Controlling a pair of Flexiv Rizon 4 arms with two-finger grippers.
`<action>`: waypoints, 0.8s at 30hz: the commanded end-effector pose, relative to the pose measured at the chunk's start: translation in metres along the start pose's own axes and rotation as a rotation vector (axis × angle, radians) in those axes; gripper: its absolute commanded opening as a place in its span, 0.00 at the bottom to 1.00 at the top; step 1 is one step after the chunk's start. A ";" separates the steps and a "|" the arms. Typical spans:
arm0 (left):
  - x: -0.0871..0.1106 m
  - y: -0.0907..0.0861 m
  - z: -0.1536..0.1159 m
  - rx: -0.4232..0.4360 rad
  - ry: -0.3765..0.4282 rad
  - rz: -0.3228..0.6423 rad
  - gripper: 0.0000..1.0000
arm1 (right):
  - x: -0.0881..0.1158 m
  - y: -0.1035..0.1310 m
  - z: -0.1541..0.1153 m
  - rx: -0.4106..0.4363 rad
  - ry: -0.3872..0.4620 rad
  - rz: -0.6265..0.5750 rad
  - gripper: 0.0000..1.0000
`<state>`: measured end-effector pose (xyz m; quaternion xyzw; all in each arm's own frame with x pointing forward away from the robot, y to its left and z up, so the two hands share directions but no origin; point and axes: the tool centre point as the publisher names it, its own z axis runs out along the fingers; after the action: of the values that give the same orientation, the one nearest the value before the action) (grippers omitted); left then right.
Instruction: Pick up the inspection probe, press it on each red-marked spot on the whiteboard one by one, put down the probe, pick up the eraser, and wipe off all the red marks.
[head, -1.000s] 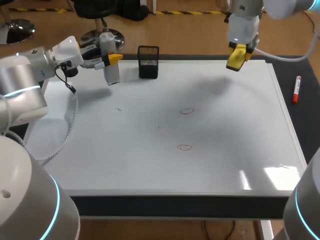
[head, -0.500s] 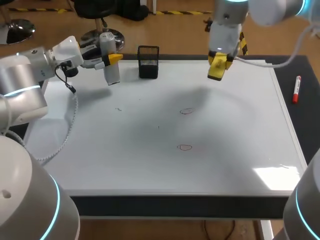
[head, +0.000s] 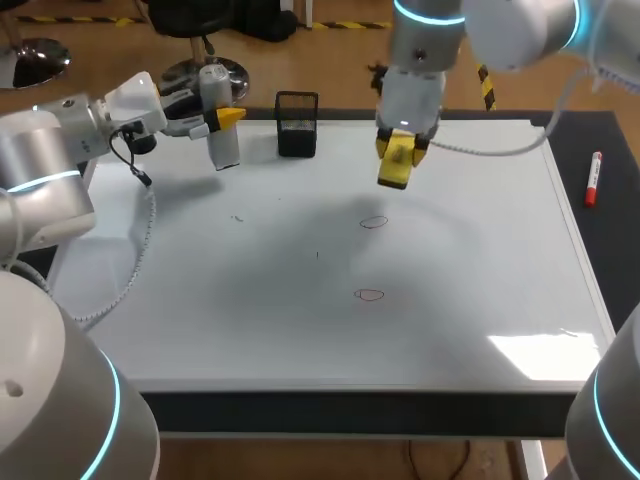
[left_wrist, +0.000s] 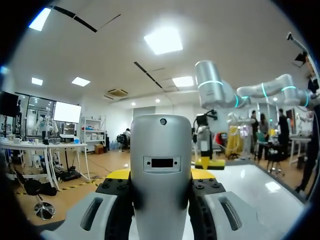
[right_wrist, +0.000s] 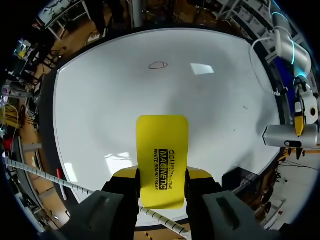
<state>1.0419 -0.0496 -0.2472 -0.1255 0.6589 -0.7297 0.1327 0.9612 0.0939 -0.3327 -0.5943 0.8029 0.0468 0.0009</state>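
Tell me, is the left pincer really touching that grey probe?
Touching. The left wrist view shows the probe wedged between the two fingers of the left pincer, and both fingers press against its sides.

Head cam sits up high behind the robot, looking down on the whole whiteboard (head: 300, 340). Left wrist cam is jammed right up against the probe (left_wrist: 161, 175), facing roughly level out over the board, with the right arm (left_wrist: 216, 90) off in the distance. Right wrist cam hangs above the board, tilted down past the eraser (right_wrist: 162, 160). It shares one red mark (right_wrist: 158, 65) with the head cam, though I can't tell which of the two, plus the probe off beside it.
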 end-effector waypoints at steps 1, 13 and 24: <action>0.000 0.000 0.000 0.003 -0.002 0.002 0.00 | -0.015 0.012 0.008 0.013 0.043 -0.031 0.00; 0.000 0.000 0.000 0.003 -0.002 0.002 0.00 | -0.041 0.042 0.042 0.016 0.054 -0.088 0.00; 0.000 0.000 0.000 0.003 -0.002 0.002 0.00 | -0.044 0.050 0.064 0.056 0.077 -0.082 0.00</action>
<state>1.0417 -0.0494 -0.2471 -0.1256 0.6588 -0.7298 0.1327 0.9236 0.1539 -0.3865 -0.6282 0.7780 0.0063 -0.0113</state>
